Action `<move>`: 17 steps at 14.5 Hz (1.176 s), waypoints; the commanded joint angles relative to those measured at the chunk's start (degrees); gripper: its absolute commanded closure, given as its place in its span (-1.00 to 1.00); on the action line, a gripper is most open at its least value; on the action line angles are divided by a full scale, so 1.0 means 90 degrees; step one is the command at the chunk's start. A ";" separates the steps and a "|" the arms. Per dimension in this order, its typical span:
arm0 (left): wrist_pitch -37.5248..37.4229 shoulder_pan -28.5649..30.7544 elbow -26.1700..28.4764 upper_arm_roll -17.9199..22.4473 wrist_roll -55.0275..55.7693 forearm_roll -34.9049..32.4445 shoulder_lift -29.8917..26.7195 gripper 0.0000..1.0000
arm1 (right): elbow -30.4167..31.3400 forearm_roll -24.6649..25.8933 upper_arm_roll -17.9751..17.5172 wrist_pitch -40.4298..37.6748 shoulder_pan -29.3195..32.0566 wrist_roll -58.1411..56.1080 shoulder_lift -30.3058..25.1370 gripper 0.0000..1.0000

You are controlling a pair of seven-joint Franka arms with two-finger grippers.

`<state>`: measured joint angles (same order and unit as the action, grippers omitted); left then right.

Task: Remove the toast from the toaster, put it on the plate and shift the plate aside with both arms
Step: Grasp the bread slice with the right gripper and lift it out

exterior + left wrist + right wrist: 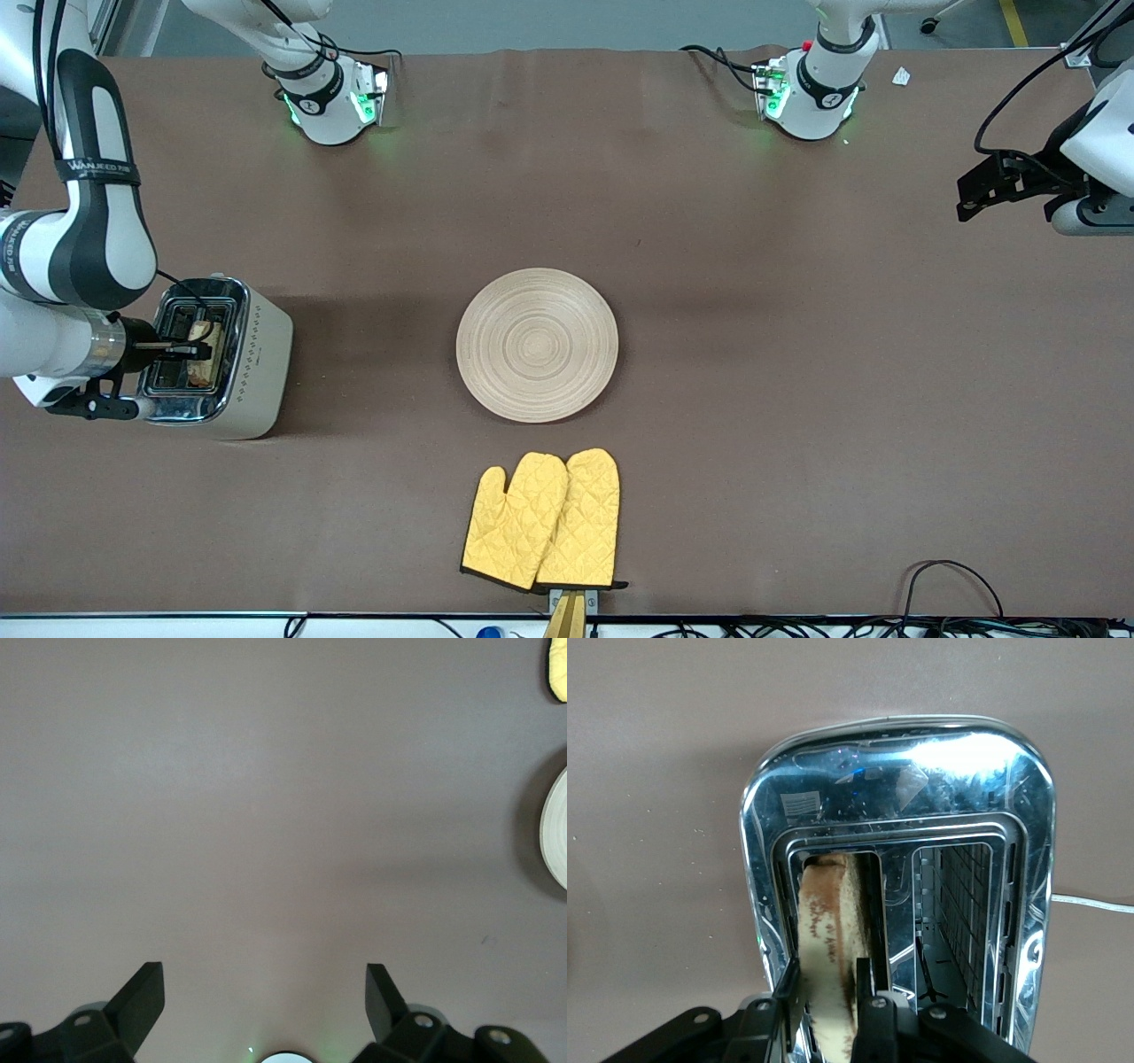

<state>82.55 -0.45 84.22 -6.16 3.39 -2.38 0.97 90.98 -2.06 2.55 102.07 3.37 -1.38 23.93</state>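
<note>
The toast [202,335] [828,930] stands upright in one slot of the toaster [257,354] [895,780] at the right arm's end of the table. My right gripper [197,348] [826,970] reaches down over that slot, one finger against each face of the slice. The other slot holds nothing. The round beige plate [537,345] lies bare at mid-table, and its edge [556,833] shows in the left wrist view. My left gripper [974,190] [266,979] waits open over bare tablecloth at the left arm's end, holding nothing.
Two yellow quilted oven mitts [545,518] [558,669] lie side by side nearer the front camera than the plate. The arms' bases [332,97] [811,93] stand along the table's back edge. Cables run along the front edge.
</note>
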 commanded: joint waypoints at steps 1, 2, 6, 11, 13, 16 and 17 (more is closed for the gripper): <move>-0.0080 0.0021 -0.0149 -0.0008 0.0024 0.0020 0.0087 -1.00 | 0.0087 -0.0016 -0.0078 0.0016 0.0055 -0.0071 -0.0140 0.81; -0.0080 0.0040 -0.0158 -0.0008 0.0024 0.0020 0.0087 -1.00 | 0.0038 -0.0016 -0.0078 -0.0042 0.0045 -0.0071 -0.0188 0.91; -0.0080 0.0031 -0.0159 -0.0008 -0.0045 0.0059 0.0087 -1.00 | -0.0546 -0.0025 -0.0127 -0.0724 -0.0033 -0.0090 -0.0491 0.99; -0.0080 0.0011 -0.0159 -0.0018 0.0014 0.0059 0.0087 -1.00 | -0.1524 -0.0104 -0.0136 -0.1604 -0.0714 -0.0033 -0.0462 0.99; -0.0080 0.0050 -0.0159 -0.0018 -0.0006 0.0049 0.0087 -1.00 | -0.1534 -0.0084 -0.0127 -0.1537 -0.1252 0.0521 -0.0423 0.99; -0.0080 0.0108 -0.0159 -0.0008 -0.0084 0.0039 0.0087 -1.00 | -0.1525 -0.0705 -0.0127 -0.1206 -0.1780 0.1159 -0.0014 0.99; -0.0080 0.0060 -0.0168 -0.0018 -0.0065 0.0020 0.0087 -1.00 | -0.1476 -0.1183 -0.0117 -0.0982 -0.1868 0.1275 0.0064 0.99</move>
<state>82.55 0.17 84.16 -6.16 3.35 -2.38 1.19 77.83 -6.70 1.01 90.64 -12.33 8.09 22.18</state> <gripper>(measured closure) 0.000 0.943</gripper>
